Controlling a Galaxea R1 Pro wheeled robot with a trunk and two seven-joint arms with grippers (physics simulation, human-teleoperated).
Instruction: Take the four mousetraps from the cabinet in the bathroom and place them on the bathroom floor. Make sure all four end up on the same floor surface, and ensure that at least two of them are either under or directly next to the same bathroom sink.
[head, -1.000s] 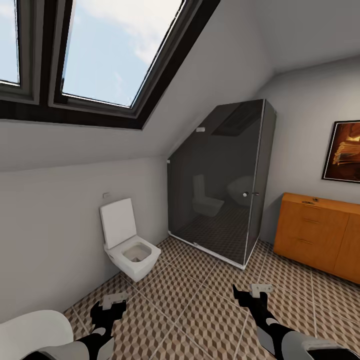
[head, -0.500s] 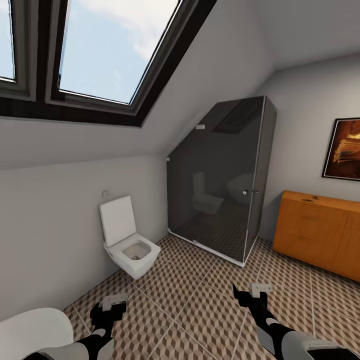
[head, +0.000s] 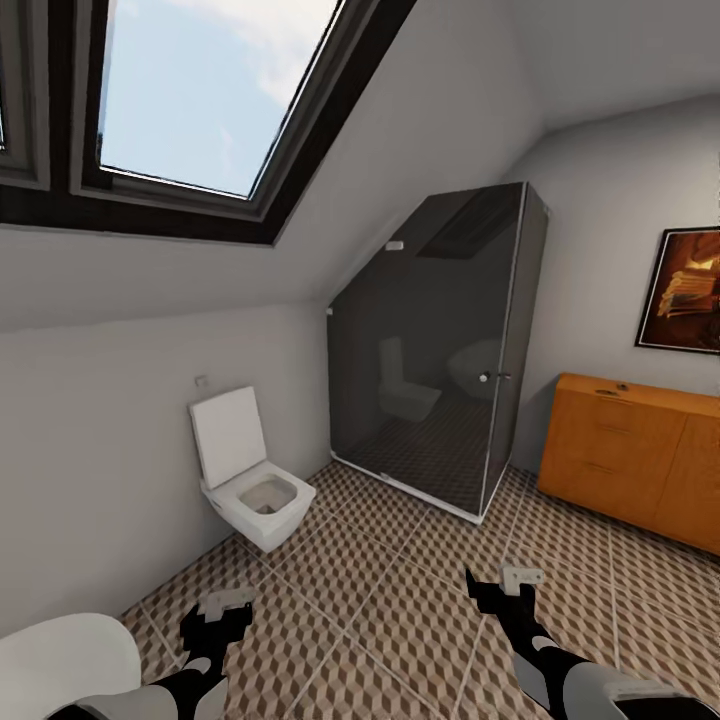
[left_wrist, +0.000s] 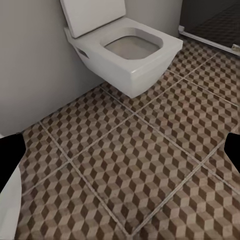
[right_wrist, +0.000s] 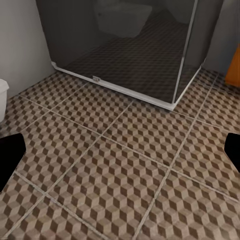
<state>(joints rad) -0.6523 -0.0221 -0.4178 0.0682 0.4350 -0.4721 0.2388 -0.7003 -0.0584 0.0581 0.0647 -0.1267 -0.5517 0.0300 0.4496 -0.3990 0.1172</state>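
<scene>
cabinet (head: 640, 455) seen right of shower (head: 440, 350), drawers shut | mousetraps not made out, small dark item on its top unclear | left gripper (head: 222, 612) and right gripper (head: 508, 583) held apart, empty, over floor (head: 400, 600) | traps judged light, stiff, snap-prone; board edges to be gripped

Attic bathroom: sloped grey ceiling with skylight (head: 190, 95), white toilet (head: 250, 485), dark glass shower enclosure (head: 440, 350), framed picture (head: 685, 290).

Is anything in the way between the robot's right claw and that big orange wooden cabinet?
Nothing visible is. Between the right claw and the wide honey-orange wooden cabinet lies only bare cube-patterned tiled floor. The dark glass shower cubicle stands off to the side.
</scene>
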